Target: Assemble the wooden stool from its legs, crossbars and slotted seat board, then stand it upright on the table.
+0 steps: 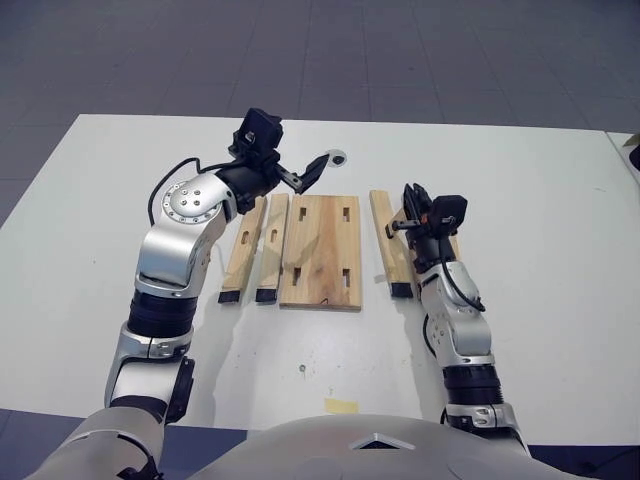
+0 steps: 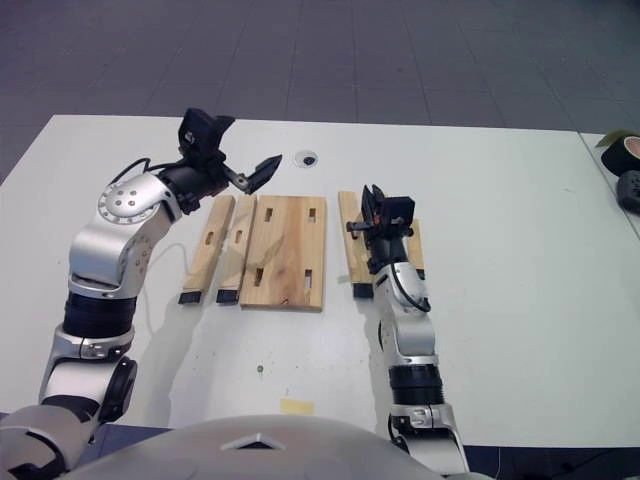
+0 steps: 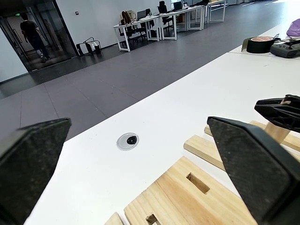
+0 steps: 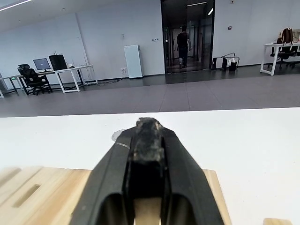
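Observation:
The slotted seat board (image 1: pixel 320 250) lies flat mid-table. Two wooden legs (image 1: pixel 240 250) (image 1: pixel 272 248) with dark ends lie side by side at its left. Another leg (image 1: pixel 388 245) lies at its right, and a further wooden piece (image 2: pixel 416 245) shows past my right wrist. My left gripper (image 1: pixel 303 172) hangs open above the board's far left corner, with nothing between its fingers (image 3: pixel 253 164). My right gripper (image 1: pixel 411 200) is low over the right-hand pieces with its fingertips closed on a wooden piece. Pale wood shows under them.
A round cable grommet (image 1: pixel 338 156) sits in the table beyond the board. A tape roll and a dark device (image 2: pixel 625 160) lie at the far right edge. A yellow tape scrap (image 1: pixel 340 406) marks the front edge. Bare table lies to both sides.

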Action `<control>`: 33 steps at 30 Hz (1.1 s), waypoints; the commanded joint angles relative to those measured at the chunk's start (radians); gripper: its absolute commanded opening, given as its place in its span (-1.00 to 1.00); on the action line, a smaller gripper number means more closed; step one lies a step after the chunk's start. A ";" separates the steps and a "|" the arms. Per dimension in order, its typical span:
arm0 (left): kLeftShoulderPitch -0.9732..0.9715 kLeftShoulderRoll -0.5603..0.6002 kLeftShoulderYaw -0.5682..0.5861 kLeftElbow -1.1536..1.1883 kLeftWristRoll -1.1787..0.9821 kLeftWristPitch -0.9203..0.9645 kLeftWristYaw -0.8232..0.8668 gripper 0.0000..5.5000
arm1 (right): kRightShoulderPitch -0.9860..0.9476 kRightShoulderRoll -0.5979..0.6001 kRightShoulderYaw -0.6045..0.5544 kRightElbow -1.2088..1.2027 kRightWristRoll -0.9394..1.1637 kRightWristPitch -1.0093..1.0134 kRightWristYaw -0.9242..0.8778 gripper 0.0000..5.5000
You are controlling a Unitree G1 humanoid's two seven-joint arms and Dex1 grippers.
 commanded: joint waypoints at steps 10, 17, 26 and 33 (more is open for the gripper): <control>0.026 -0.032 -0.001 -0.028 0.043 -0.047 0.050 0.96 | 0.028 -0.077 0.016 0.018 -0.039 0.195 0.005 -0.85; 0.092 -0.079 -0.013 -0.083 0.067 -0.051 0.110 0.96 | 0.041 -0.129 0.037 -0.017 -0.064 0.226 0.050 -0.85; 0.146 -0.091 -0.008 -0.121 0.076 -0.040 0.142 0.96 | 0.008 -0.137 -0.025 -0.092 0.003 0.200 0.096 -0.85; 0.166 -0.100 -0.006 -0.130 0.086 -0.044 0.160 0.96 | -0.070 -0.188 -0.057 -0.179 0.005 0.245 0.100 -0.45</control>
